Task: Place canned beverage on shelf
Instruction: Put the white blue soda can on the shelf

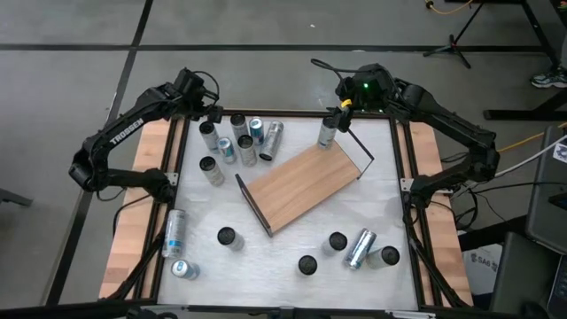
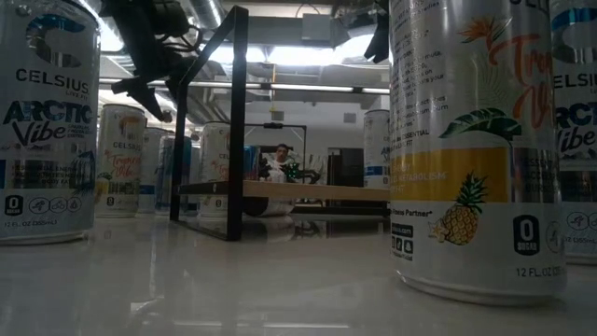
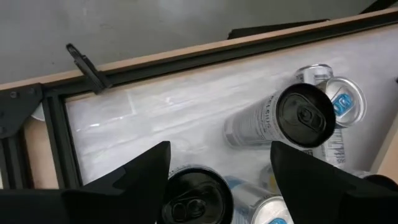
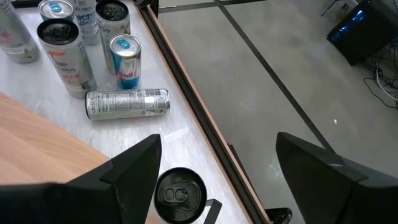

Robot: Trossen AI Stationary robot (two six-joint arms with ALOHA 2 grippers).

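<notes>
Hovering over the back of the table, both dark two-finger grippers sit above upright cans, apparently to line up a top-down grab; the right gripper point(image 4: 214, 171) has its fingers spread apart with nothing between them, and directly below the gap stands a silver, black-topped upright can point(image 4: 179, 195), not yet touched, so the grip looks about to begin; just beside that can, on the side away from the table's dark edge rail, lies the shelf point(image 1: 306, 183), a large flat light-brown wood-grain board with a thin dark panel at one short end, bare of cans in the high view; beyond the right gripper's fingers a silver can lying on its side point(image 4: 127, 104) and a blue-topped slim can point(image 4: 126, 61) stand apart from it; the left gripper point(image 3: 217, 165) is likewise parted and empty, poised over a second black-topped can point(image 3: 194, 198) in the crowded cluster; crowding there could make closing awkward, so the right side's isolated can seems the easier pick.
</notes>
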